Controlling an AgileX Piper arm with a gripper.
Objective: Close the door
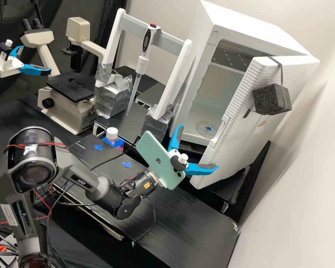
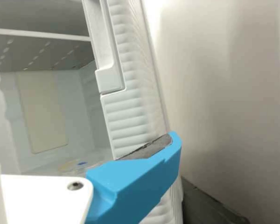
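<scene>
High view slanting down, wrist view close, perhaps level, door [image 1: 245, 130] shared

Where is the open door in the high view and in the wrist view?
High view: the door is right of centre, standing open on the white cabinet, with the gripper near its lower end.
Wrist view: the door is between the cabinet's inside and the pale wall, partly behind a blue finger.
Shared landmark: the round dish with a blue mark, inside the cabinet.
</scene>
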